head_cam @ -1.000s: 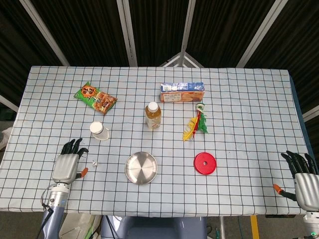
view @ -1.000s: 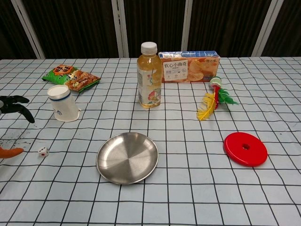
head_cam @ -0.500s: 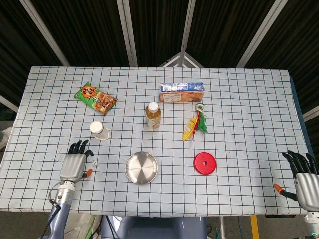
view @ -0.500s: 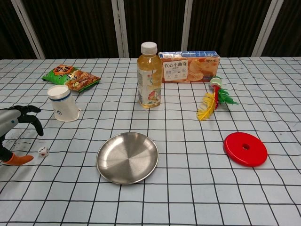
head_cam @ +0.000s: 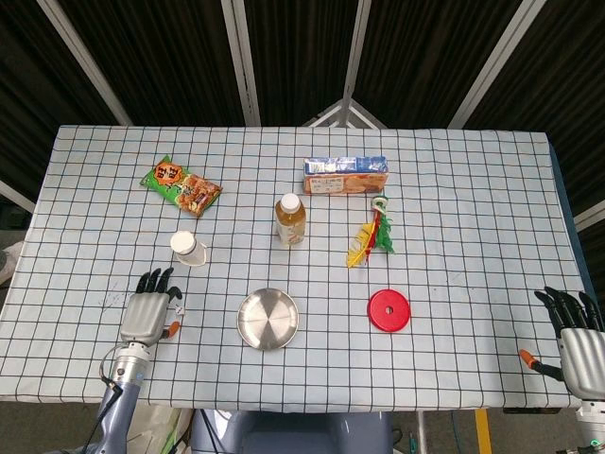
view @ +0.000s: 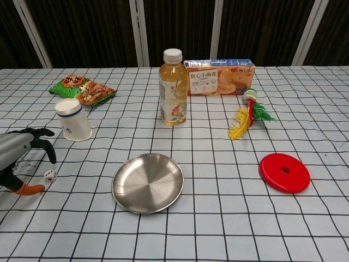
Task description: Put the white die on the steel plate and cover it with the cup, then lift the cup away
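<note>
Fingers [view: 48, 148] of the left hand [view: 17, 150] are spread and curved down, holding nothing, just left of the white die [view: 50, 175], a small dotted cube near the table's left edge. Right of it lie bare checked cloth, then the steel plate [view: 148, 183]. The upturned cup [view: 72, 119] stands farther back. At the far right near edge, the right hand [head_cam: 577, 333] hangs spread, empty.

One die [view: 50, 175], cup [view: 72, 119], plate [view: 148, 183], bottle [view: 173, 89], box [view: 219, 70], snack bag [view: 82, 89], red disc [view: 284, 172], feather toy [view: 248, 115]
</note>
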You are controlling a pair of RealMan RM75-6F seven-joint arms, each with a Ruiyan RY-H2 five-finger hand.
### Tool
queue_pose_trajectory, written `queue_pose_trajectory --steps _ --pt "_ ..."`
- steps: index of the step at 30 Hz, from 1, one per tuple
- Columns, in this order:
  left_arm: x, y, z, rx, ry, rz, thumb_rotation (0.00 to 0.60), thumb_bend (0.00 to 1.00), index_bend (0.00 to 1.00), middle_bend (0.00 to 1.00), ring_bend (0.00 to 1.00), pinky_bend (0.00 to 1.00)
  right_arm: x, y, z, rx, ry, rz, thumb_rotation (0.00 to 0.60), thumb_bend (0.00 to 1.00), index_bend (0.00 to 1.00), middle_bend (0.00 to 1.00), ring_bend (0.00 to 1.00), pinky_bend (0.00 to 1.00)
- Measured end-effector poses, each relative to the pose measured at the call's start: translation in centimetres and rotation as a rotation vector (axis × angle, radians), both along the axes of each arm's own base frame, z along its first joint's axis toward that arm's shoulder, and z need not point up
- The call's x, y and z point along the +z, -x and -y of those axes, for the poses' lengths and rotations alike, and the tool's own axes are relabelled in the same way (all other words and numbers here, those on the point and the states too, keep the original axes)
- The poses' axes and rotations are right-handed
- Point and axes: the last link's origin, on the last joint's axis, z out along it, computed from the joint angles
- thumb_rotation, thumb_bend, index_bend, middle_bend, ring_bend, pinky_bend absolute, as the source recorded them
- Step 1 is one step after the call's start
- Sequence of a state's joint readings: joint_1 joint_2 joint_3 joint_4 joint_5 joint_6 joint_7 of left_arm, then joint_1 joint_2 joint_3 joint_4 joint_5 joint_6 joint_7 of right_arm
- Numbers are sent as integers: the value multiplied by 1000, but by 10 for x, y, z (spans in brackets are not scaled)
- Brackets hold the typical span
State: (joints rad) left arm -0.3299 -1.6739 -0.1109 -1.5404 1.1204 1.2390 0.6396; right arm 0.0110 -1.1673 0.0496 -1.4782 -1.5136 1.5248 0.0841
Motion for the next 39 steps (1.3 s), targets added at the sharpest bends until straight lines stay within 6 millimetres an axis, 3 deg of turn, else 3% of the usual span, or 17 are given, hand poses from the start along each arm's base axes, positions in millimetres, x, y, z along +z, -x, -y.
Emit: queue_pose_trajectory --steps 39 --pt "-14 -7 -1 -11 48 18 600 415 492 108 0 56 1 2 -2 -8 4 -2 600 56 172 141 131 0"
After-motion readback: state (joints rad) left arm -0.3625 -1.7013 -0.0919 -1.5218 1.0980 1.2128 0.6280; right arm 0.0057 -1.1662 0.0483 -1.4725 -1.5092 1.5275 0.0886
